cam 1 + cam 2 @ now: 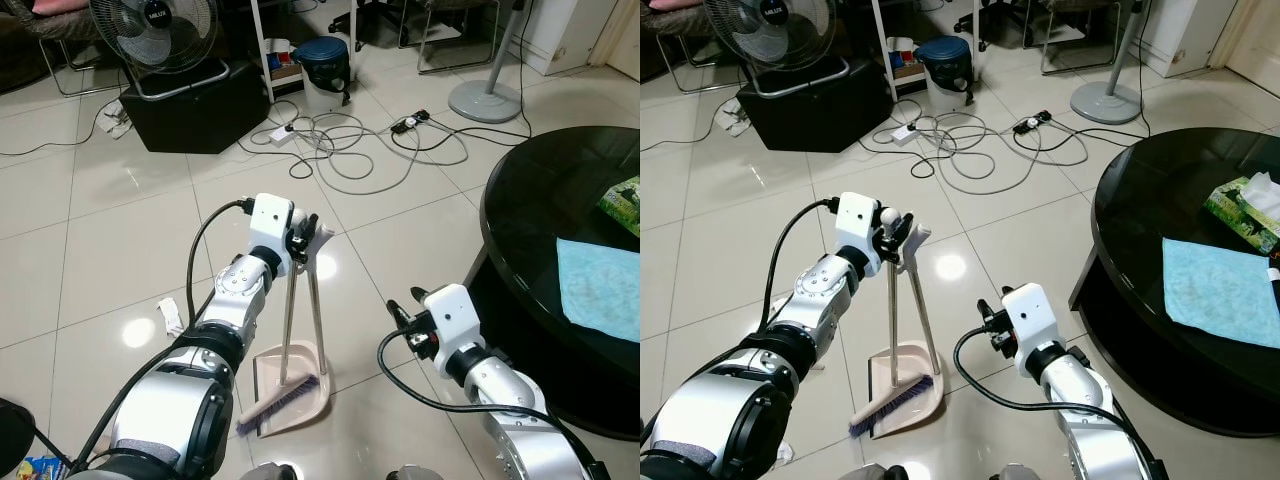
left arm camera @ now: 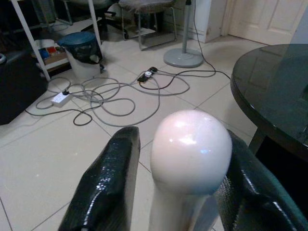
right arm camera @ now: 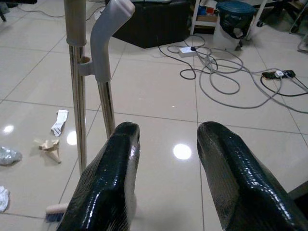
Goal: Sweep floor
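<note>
In the left eye view, the left gripper (image 1: pixel 300 238) is seen open around the top of the slim metal broom handle with the white rounded knob (image 1: pixel 290 300), beside the grey dustpan handle (image 1: pixel 316 290) clipped to it. Both stand upright in the pale pink plastic dustpan (image 1: pixel 290 385), where the purple-bristled brush head (image 1: pixel 275 408) rests. If the broom is lifted without being unclipped, the dustpan is likely to be dragged up or tipped — a risk judged from the clip alone.

In the right eye view, the right gripper (image 1: pixel 990 325) hovers high above the floor beside the dustpan, apart from it. The round black glossy table (image 1: pixel 1140 230) stands close on the robot's right, bearing a light blue cloth (image 1: pixel 1215 290) and a green tissue box (image 1: pixel 1240 212); a wide swing could strike its edge.

In the left wrist view, the knob is between two parted black fingers (image 2: pixel 103 187). Loose grey cables (image 2: pixel 110 96) lie on the cream glossy tiles (image 2: pixel 43 144) — a snag hazard for bristles.

In the right wrist view, the right fingers (image 3: pixel 110 178) are parted with nothing between them. Scraps of white paper litter (image 3: pixel 60 122) lie to the left of the handles, well apart.
</note>
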`<state>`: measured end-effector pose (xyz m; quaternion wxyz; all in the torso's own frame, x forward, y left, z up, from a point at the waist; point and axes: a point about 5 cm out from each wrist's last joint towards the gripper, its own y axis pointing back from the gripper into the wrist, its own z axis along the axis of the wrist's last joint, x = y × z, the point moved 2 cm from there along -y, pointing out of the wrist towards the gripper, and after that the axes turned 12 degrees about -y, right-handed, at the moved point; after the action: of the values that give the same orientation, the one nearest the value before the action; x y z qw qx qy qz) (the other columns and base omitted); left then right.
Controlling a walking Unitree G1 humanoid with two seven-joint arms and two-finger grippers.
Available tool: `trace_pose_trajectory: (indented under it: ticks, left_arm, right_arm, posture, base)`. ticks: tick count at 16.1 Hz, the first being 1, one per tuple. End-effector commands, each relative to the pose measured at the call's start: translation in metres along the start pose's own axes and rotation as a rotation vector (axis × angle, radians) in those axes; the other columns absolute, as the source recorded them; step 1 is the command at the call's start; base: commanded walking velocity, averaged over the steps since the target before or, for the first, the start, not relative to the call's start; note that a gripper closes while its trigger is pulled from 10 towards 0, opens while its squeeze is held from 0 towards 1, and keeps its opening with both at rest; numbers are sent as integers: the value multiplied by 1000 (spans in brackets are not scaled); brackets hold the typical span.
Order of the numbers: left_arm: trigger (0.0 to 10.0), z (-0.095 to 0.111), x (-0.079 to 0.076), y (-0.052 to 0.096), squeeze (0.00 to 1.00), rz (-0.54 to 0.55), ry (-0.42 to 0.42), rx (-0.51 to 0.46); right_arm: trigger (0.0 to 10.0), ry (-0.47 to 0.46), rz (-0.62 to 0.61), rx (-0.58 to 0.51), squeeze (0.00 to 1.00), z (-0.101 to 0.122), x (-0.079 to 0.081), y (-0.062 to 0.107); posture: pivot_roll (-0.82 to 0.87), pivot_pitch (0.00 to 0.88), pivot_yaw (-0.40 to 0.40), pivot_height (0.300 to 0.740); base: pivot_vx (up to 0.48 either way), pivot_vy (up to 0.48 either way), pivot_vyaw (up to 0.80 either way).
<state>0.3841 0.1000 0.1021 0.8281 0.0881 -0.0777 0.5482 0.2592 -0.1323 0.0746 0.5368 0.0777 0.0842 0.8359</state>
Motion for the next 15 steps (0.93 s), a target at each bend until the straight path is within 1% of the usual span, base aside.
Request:
trace_pose_trajectory:
  ticks: [1,3,5,7,10,14,15]
  left_arm:
    - [1608,2,3,-1,0,9,-3,0]
    - [745,2,3,-1,0,10,-2,-2]
    - [0,2,3,-1,0,10,-4,-2]
    - [0,3,4,-1,0,12,-4,-3]
    - [0,-1,7,2,0,12,-13,-3]
    - [0,-1,7,2,0,12,-13,-3]
    - [0,-3,19,8,0,13,-49,-13]
  right_arm:
    - [10000,3,3,0,0,-1,0,-2]
    - [10000,3,5,0,0,-2,2,-7]
    - [10000,4,6,1,0,-3,3,-9]
    - [10000,7,7,3,0,-5,2,-9]
    - [10000,9,8,-1,0,-9,0,-1]
    - [10000,9,8,-1,0,-9,0,-1]
    - [10000,9,14,-10,0,-6,0,-2]
  posture:
    - [-180,121,111,740]
    - [-180,120,111,740]
    - [-180,120,110,740]
    - [-180,117,108,740]
    - [-177,107,104,740]
    - [-177,107,104,740]
    - [-155,74,89,740]
  base:
    - [0,0,0]
    - [0,0,0]
    - [0,0,0]
    - [0,0,0]
    - [0,0,0]
    - [0,0,0]
    - [0,0,0]
